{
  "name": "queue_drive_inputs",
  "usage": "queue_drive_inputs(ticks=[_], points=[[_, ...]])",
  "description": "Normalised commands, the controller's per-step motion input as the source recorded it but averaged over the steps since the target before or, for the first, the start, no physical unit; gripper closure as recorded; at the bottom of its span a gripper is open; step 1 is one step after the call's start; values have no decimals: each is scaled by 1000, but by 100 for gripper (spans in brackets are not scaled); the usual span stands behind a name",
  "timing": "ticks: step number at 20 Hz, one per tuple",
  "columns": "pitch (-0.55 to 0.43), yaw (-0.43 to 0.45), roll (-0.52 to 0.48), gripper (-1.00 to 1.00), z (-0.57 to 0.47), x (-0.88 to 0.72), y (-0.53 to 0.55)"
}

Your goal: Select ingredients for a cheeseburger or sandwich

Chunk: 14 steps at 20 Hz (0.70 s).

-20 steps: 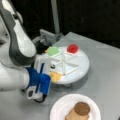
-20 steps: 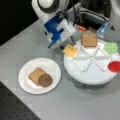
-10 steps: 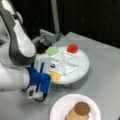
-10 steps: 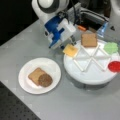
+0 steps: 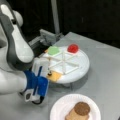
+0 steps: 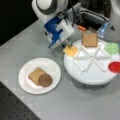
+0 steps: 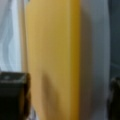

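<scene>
Yellow directly beneath the hand [image 6: 67, 45]: cheese square [image 6: 71, 50], lying flat in the compartment of the white divided tray [image 6: 87, 77] nearest the hand, with one corner reaching out over the tray's rim. Hand low over that rim, tips pointing down at the cheese in both front views.

Half open and closing, going by the wrist view: dark fingers [image 7: 12, 96] at either side of the cheese, one at the cheese's edge, the other well clear of it across a strip of grey. Nothing clamped, nothing lifted.

Just beyond the hand, in the neighbouring compartment toward a front view's top: brown toast square [image 6: 90, 40], flat and apart from the cheese. Farther from the hand, across the tray's dividers: green leaf piece [image 6: 111, 48] and red disc [image 6: 115, 67], each in its own compartment near the far rim.

Off the tray, near the hand on the grey counter [image 6: 25, 50]: white paper plate [image 6: 51, 67]. On it, second toast square [image 6: 35, 75] with the dark round patty [image 6: 45, 80] resting on one corner and overhanging it a little. No cheese on that stack yet.
</scene>
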Motion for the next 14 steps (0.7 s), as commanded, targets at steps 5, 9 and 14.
queue_drive_inputs(ticks=[5,9,14], points=[[-44,103,180,100,121,259,45],[-4,48,118,100,-4,241,-8],[35,5,111,100,-32,204,-90]])
